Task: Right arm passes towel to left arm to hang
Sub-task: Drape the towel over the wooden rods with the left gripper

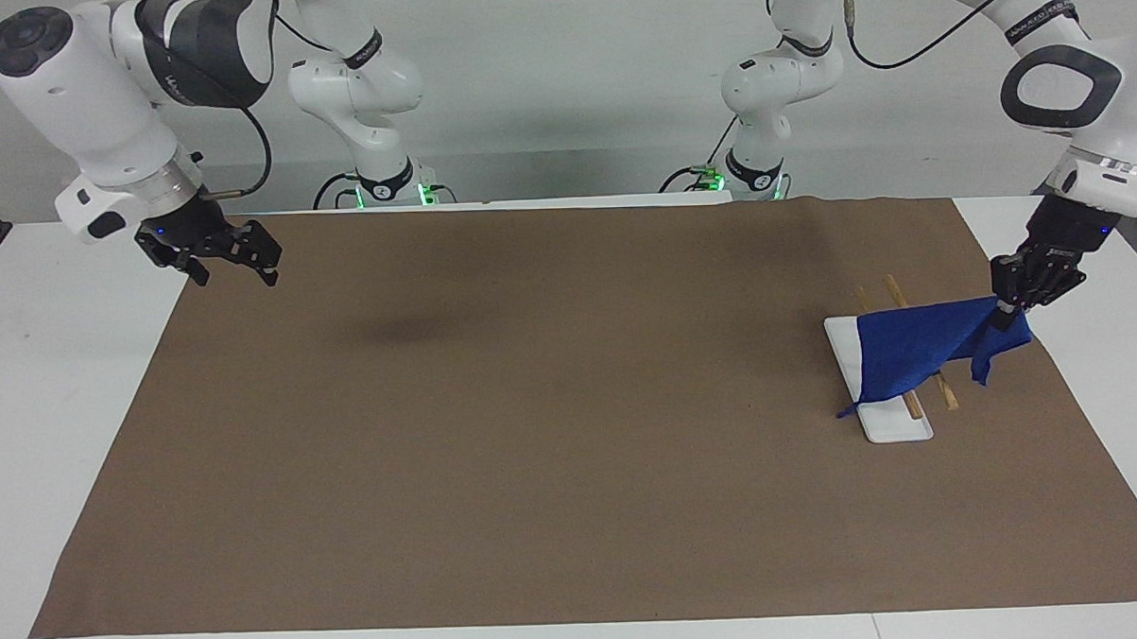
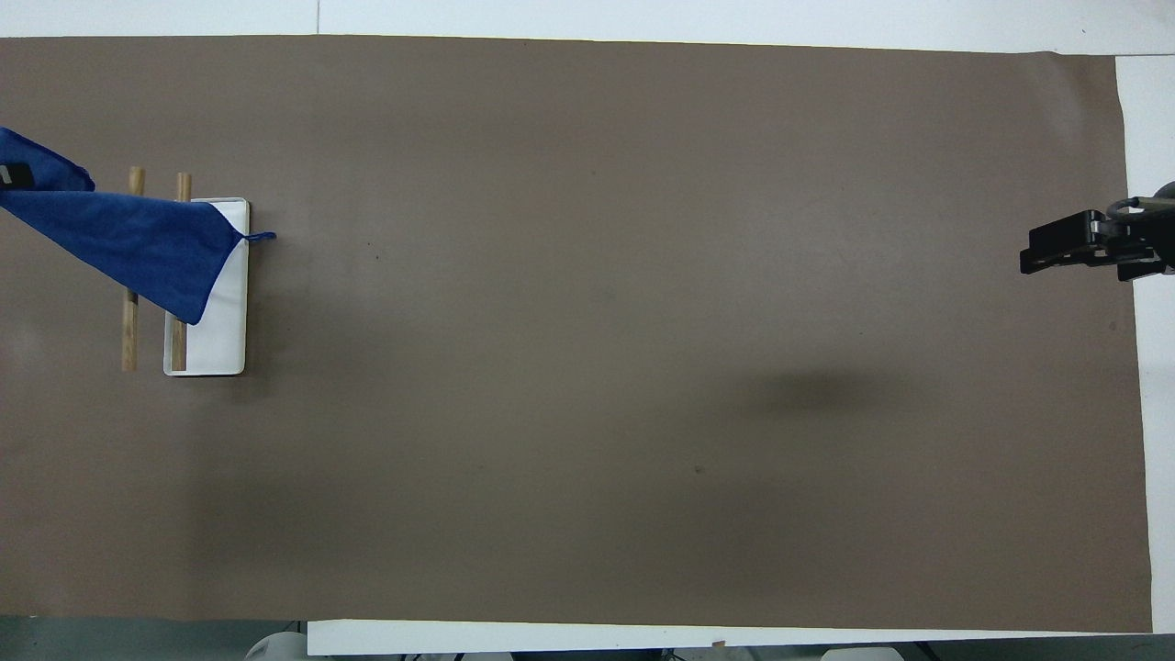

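The blue towel point(image 1: 910, 350) is draped over the two wooden rails point(image 1: 945, 396) of a small rack with a white base point(image 1: 884, 427), at the left arm's end of the table. My left gripper point(image 1: 1009, 315) is shut on the towel's corner and holds it taut, just off the rack toward the mat's edge. The towel's loop string point(image 1: 846, 410) hangs at the opposite corner. In the overhead view the towel point(image 2: 138, 243) spans both rails point(image 2: 128, 330). My right gripper point(image 1: 236, 265) is open and empty, and waits in the air over the mat's edge at the right arm's end point(image 2: 1042, 254).
A brown mat point(image 1: 572, 433) covers most of the white table point(image 1: 60, 375). The rack's white base point(image 2: 225, 321) and rails and the towel over them are the only objects on it.
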`<action>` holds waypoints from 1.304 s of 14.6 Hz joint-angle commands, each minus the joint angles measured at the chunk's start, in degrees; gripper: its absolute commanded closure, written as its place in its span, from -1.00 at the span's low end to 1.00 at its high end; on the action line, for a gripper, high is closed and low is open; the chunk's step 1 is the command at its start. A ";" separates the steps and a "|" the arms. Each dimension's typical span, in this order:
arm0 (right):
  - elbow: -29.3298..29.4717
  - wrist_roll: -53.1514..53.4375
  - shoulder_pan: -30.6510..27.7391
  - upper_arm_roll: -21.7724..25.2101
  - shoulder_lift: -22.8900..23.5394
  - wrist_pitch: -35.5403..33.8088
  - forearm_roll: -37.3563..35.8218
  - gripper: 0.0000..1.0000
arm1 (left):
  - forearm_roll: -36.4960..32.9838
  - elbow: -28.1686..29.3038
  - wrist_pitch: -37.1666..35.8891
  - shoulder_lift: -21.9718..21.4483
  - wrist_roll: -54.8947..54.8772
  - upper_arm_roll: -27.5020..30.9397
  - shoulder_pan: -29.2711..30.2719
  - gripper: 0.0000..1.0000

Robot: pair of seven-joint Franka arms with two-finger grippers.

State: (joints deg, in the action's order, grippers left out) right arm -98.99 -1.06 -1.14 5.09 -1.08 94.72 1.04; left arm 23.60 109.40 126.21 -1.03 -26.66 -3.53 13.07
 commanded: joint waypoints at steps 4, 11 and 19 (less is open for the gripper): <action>-0.59 0.80 -0.09 -0.17 -0.94 -0.59 0.72 -1.00 | -0.84 4.05 -1.58 -1.69 -4.37 -0.25 3.55 1.00; -0.59 0.80 -0.09 -0.17 -0.94 -0.59 0.72 -1.00 | -4.07 10.30 -0.97 -3.89 -4.28 -0.07 4.16 0.93; -0.59 0.80 -0.09 -0.17 -0.94 -0.59 0.72 -1.00 | -6.99 10.57 0.61 -2.31 -3.76 0.01 4.34 -0.09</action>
State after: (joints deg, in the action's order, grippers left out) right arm -98.99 -1.06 -1.08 5.01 -1.10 94.70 1.04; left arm 17.23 119.42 125.68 -3.01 -30.40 -3.38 16.82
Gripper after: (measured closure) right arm 0.000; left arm 0.855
